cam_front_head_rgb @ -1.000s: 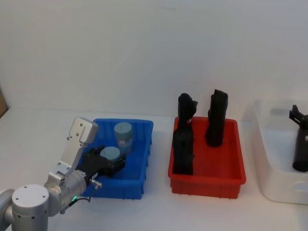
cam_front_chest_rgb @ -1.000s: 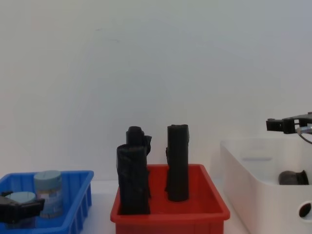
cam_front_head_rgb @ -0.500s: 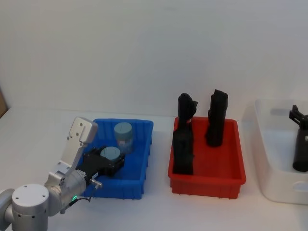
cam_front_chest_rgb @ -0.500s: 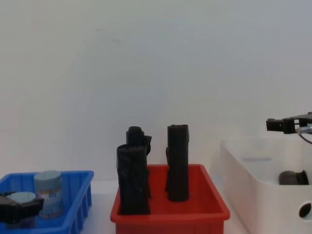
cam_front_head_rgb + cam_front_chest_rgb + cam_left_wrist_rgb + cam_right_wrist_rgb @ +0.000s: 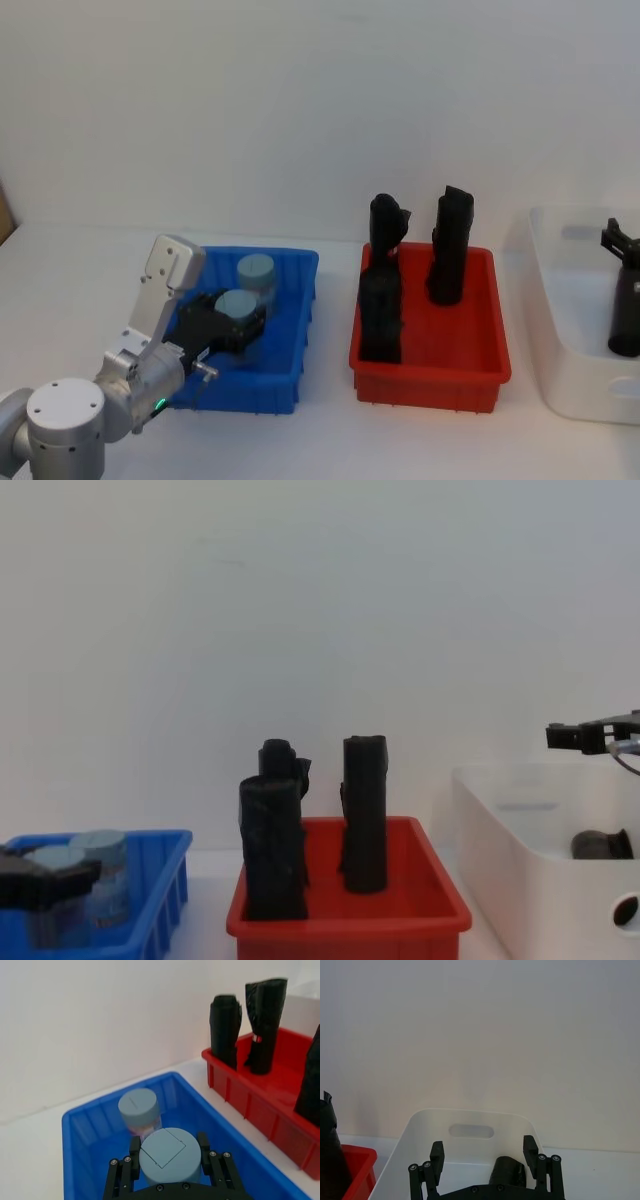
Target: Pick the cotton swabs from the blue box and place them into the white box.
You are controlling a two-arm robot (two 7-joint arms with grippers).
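Observation:
Two cotton swabs jars with grey-blue tops are at the blue box (image 5: 300, 335). My left gripper (image 5: 230, 318) is shut on the nearer jar (image 5: 236, 304), holding it slightly raised above the box floor; the wrist view has this jar (image 5: 169, 1155) between the black fingers (image 5: 134, 1146). The other jar (image 5: 257, 272) stands upright behind it, also seen as the farther jar (image 5: 139, 1110) and as the jar (image 5: 108, 865) in the chest view. At the far right, my right gripper (image 5: 620, 240) hovers open over the white box (image 5: 548, 340), fingers (image 5: 437, 1152) spread.
A red bin (image 5: 480, 360) with three upright black rolls (image 5: 450, 245) sits between the blue and white boxes. A black roll (image 5: 507, 1171) lies inside the white box. A plain wall stands close behind the table.
My left gripper has risen a little with the nearer jar in it, lifting it off the blue box's floor. The right arm has not moved.

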